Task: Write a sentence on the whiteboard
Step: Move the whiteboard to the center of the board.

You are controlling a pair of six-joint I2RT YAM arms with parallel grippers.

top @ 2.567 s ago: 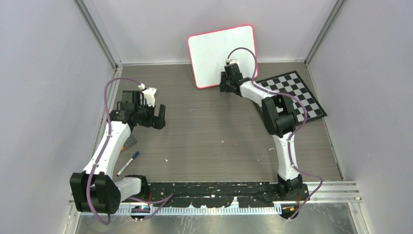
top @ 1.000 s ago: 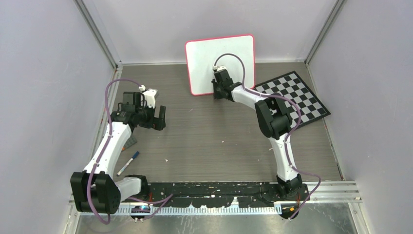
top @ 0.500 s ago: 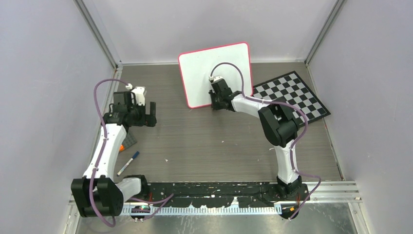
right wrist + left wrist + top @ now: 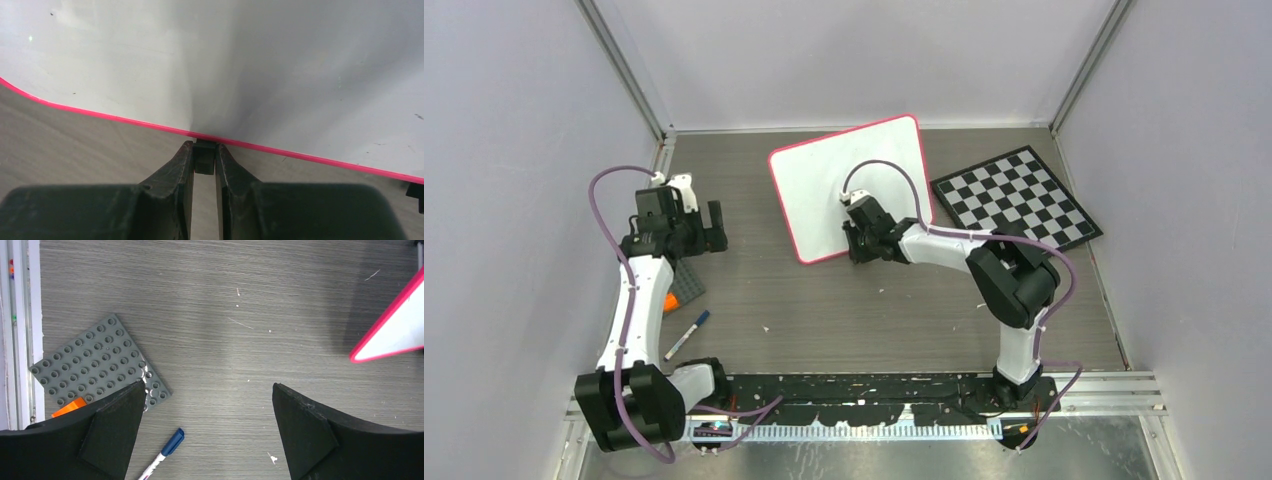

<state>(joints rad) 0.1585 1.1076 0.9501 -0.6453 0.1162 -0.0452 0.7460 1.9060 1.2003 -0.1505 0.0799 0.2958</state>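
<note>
Two end effectors in view. Left end effector (image 4: 712, 227) is spread fully wide, nothing held, positioned at 9 o'clock of the table (image 4: 874, 310), above a grey plate (image 4: 100, 365) and a marker (image 4: 162, 455). Right end effector (image 4: 204, 150) is pinched nearly closed on the black clip foot (image 4: 204, 159) of the whiteboard (image 4: 824, 190). Whiteboard is seen tilted, just off table centre toward 12 o'clock. Checkerboard (image 4: 1014, 200) is laid flat at 2 o'clock.
</note>
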